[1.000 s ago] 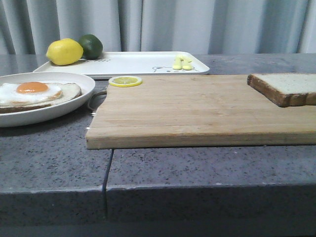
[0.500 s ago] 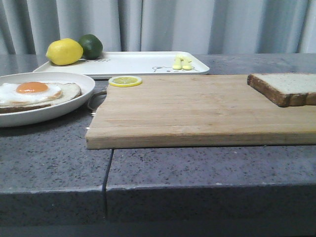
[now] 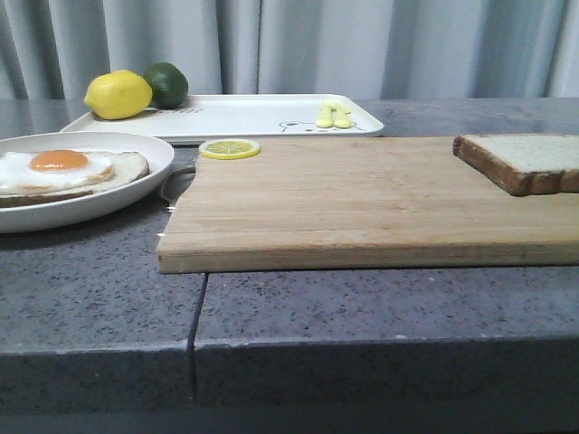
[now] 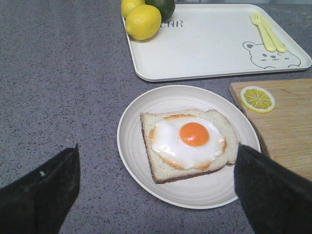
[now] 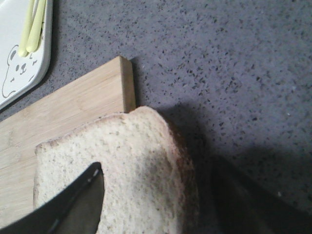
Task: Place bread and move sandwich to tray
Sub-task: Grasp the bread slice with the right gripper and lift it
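Note:
The bread (image 3: 534, 154) lies flat on the far right of the wooden board (image 3: 362, 208). In the right wrist view my right gripper (image 5: 163, 209) is open above the bread (image 5: 136, 161), one finger over the slice and the other beyond its crust over the counter. The sandwich (image 3: 63, 170), an egg-topped slice, sits on the round white plate (image 3: 154, 149) at the left. My left gripper (image 4: 156, 195) is open above the near side of the plate (image 4: 131, 141), its fingers either side of the sandwich (image 4: 187, 144). The tray (image 3: 244, 116) lies behind. Neither gripper shows in the front view.
On the tray (image 4: 204, 44) a lemon (image 3: 118, 95) and a lime (image 3: 167, 83) sit at its left end and yellow cutlery (image 3: 333, 115) at its right. A lemon slice (image 3: 229, 148) lies on the board's back left corner. The grey counter drops off at the front.

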{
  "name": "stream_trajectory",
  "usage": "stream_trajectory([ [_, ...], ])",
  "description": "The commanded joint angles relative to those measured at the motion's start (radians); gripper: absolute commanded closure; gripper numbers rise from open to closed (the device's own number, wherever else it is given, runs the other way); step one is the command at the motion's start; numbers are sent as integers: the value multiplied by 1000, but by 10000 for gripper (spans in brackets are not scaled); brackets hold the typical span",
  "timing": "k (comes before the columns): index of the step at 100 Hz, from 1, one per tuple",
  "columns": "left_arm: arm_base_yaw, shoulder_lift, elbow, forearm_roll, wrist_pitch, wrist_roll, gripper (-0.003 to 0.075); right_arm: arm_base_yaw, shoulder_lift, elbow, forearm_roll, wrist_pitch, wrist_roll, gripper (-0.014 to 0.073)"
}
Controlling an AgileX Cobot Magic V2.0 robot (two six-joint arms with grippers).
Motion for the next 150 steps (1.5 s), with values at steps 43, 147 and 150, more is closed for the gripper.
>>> stream_trajectory([
  [43,1,8,-34,-15,-66,-10,123,-5,57,-27,86,88,-40,113],
  [147,1,8,-34,-15,-66,-10,123,-5,76,-27,86,94,-41,632],
  [150,1,8,-34,-15,-66,-10,123,-5,76,-27,86,96,-41,662],
])
